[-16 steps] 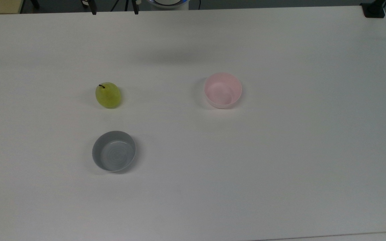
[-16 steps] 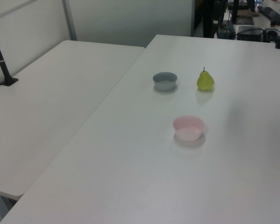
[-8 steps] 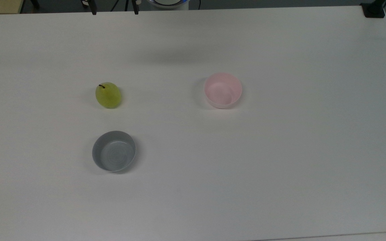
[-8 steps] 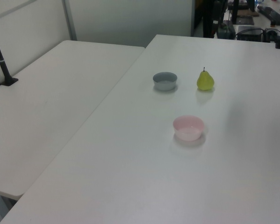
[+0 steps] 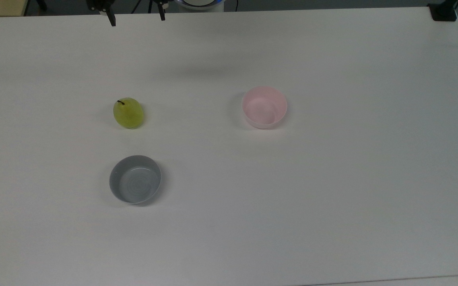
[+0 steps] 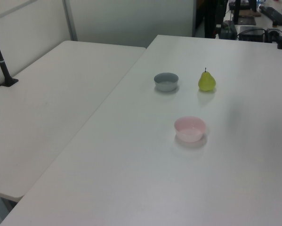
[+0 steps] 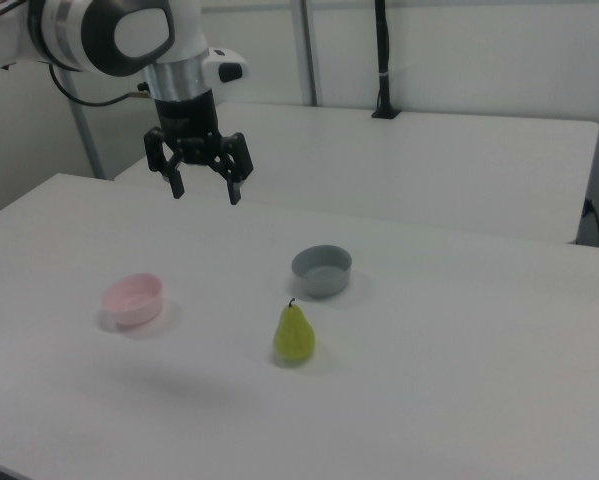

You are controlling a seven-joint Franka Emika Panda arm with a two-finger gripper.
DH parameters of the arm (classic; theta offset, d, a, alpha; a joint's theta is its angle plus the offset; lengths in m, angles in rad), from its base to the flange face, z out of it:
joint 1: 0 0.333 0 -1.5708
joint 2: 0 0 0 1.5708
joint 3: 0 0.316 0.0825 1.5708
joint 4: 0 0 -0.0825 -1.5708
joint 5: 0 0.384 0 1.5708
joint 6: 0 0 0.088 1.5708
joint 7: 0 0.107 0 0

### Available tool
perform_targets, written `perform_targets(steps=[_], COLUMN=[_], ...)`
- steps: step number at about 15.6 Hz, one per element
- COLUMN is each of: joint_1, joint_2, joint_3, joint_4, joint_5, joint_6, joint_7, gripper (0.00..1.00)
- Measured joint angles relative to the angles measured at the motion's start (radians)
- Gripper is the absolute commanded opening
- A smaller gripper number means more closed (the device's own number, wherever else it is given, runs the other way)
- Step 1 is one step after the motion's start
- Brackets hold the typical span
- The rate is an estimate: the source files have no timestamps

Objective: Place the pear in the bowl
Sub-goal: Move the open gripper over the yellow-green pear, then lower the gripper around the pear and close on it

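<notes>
Black claw (image 7: 205,190) hangs wide apart, holding nothing.

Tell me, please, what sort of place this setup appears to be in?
Most likely a robotics lab or test room: a robot arm with an open claw hangs over a plain white table, a second white table adjoins it, and partition walls stand behind.

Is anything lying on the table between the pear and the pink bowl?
No. In the top view, bare table separates the pear and pink bowl.
</notes>
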Motion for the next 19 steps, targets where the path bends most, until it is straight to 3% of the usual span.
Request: perform_targets(steps=[3, 6, 14, 19], joint_1=[-0.009, -0.009, -0.046, -0.062], joint_2=[0.019, 0.055, 0.102, 0.175], joint_3=[0.0, -0.001, -0.003, -0.003], joint_4=[0.0, -0.01, -0.161, -0.187], joint_5=[-0.02, -0.057, -0.064, -0.063], joint_6=[0.016, 0.088, 0.282, 0.335], joint_7=[-0.117, -0.145, -0.096, -0.003], gripper=[1.0, 1.0, 1.0, 1.0])
